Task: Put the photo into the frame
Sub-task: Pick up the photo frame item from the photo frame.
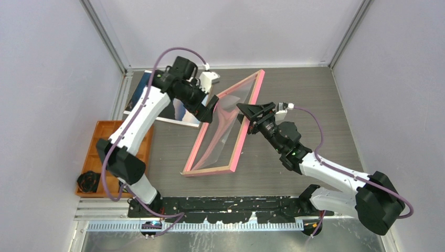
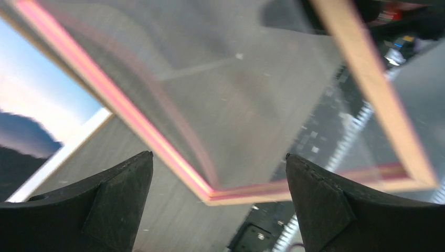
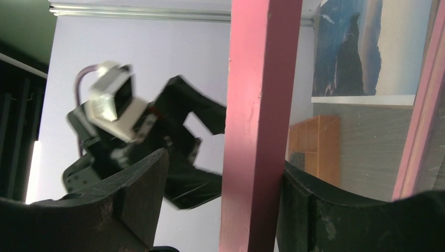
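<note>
**Pink frame propped on edge between two arms, photo flat on the table behind**

The frame (image 1: 239,152) stands tilted on its left long rail, far corner raised. The right gripper (image 3: 225,163) straddles one long rail, unclenched: one finger (image 3: 320,210) seems to touch the wood, though the angle is poor, and the other (image 3: 141,194) shows a clear gap. The left gripper (image 2: 219,168) is spread wide, holding nothing, just beside the opposite rail. The photo (image 1: 137,94) lies face up at the far left of the table (image 1: 294,89), partly under the left arm, near an orange tray (image 1: 105,137).
</note>
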